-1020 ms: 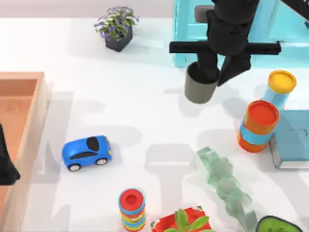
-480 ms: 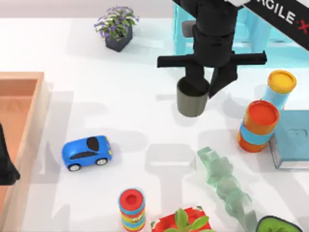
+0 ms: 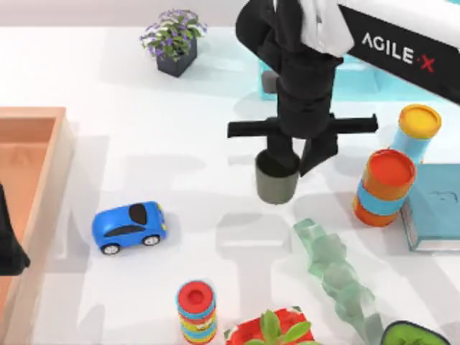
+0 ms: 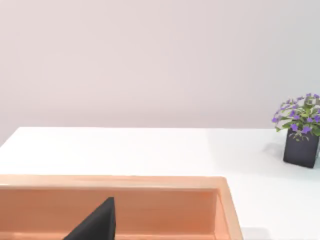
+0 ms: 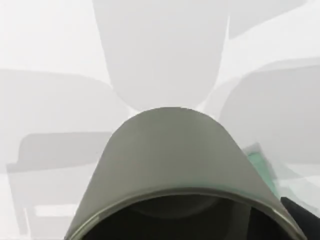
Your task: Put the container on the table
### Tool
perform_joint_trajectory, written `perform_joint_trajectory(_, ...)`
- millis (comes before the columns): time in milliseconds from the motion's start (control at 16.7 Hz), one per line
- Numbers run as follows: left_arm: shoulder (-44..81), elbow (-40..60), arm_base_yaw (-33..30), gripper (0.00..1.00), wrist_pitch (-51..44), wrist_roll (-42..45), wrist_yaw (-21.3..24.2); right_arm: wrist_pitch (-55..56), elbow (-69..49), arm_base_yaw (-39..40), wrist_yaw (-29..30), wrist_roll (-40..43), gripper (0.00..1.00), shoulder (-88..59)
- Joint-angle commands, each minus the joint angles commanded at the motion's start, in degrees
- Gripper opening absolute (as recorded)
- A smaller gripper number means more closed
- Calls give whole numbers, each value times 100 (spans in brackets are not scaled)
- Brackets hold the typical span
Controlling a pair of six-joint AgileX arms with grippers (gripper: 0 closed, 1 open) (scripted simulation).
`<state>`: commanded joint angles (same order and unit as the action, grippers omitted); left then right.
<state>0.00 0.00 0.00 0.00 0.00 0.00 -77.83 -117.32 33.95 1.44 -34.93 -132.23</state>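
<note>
Top view: my right gripper (image 3: 296, 154) pinches the container (image 3: 277, 180) by its rim above the table (image 3: 208, 129); letting go tilted could tip it over.

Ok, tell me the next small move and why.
Probably lower straight down. The right hand grips the container by its rim above bare table, beside the green block. The left hand sits parked over the tray.

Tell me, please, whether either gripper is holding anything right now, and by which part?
The right gripper holds the container by its rim, one finger inside the hollow and one outside, above the table. The left gripper, parked over the wooden tray, shows nothing held.
</note>
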Motion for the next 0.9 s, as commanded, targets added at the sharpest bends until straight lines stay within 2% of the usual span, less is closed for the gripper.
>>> perform_joint_trajectory(300, 0, 0, 0, 100, 0, 0, 0, 131, 131, -10, 9, -12, 0, 3)
perform_joint_trajectory(900, 0, 0, 0, 100, 0, 0, 0, 131, 131, -10, 9, -12, 75, 3)
